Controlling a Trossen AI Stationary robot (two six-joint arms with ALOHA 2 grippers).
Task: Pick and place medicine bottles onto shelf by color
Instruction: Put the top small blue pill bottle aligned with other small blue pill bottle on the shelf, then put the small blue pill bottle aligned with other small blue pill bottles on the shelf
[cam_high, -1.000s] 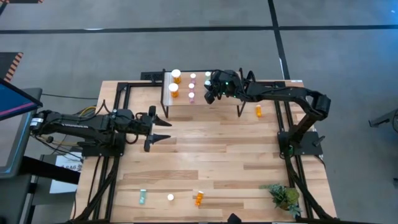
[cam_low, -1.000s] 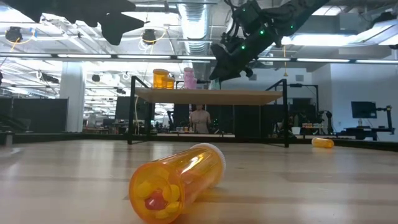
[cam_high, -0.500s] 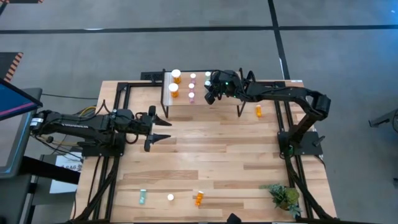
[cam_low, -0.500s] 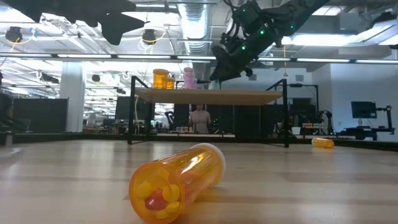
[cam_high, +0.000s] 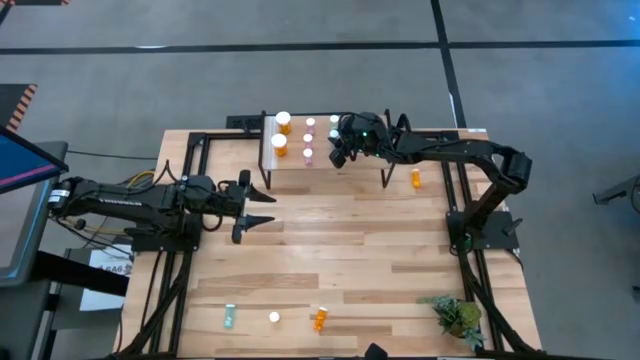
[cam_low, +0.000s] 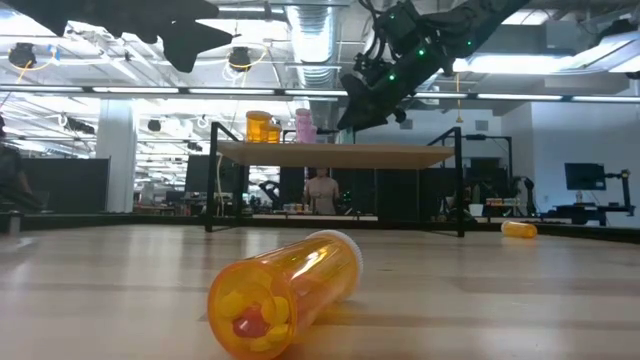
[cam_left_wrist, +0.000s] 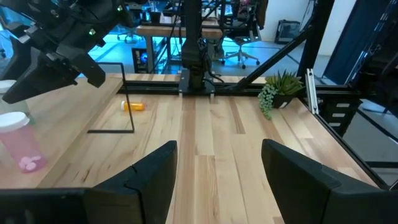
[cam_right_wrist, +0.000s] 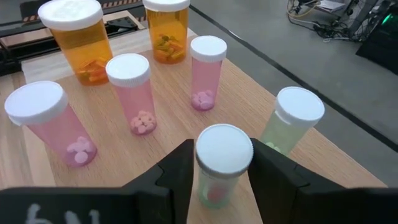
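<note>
Straddling a green bottle (cam_right_wrist: 222, 168), right tool (cam_right_wrist: 217, 171) fingers flank it on the shelf (cam_right_wrist: 323, 165).

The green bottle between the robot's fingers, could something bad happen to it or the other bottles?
Maybe. The right gripper has a finger on each side of the green bottle, so it could tip if a finger drags it. The second green bottle and a pink bottle stand close by, so a sideways move might knock them over.

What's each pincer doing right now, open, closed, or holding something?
Left pincer: open, empty, over the table.
Right pincer: over the shelf, fingers around a green bottle; grip or release cannot be told.
</note>
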